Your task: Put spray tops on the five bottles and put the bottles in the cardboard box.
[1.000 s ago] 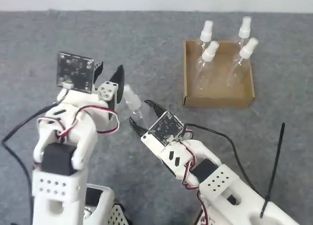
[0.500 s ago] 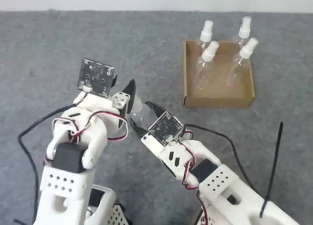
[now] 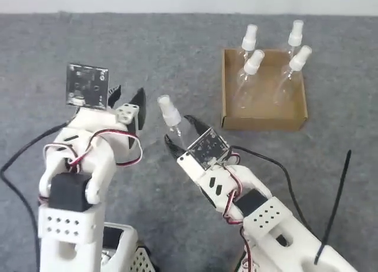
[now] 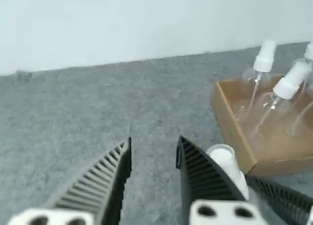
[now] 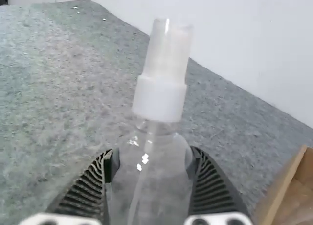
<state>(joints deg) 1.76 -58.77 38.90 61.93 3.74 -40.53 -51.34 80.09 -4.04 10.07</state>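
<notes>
Between the ribbed black fingers of the right pincer sits a clear bottle, pinched across its body from both sides. Its white spray top is fitted and projects beyond the fingertips. From the high view, the right pincer lies near the middle of the grey tabletop, and the clear bottle leans with its spray top pointing away from the arm's base. The left pincer is just beside the bottle, on the side away from the cardboard box. Its two fingers are spread apart with nothing between them. The left wrist view confirms this: bare tabletop shows through the gap of the left pincer, and the spray top stands just outside one finger, not inside the gap. The cardboard box rests on the tabletop beyond the right pincer, apart from both arms. Four bottles stand inside it, each carrying a white top, leaning slightly.
</notes>
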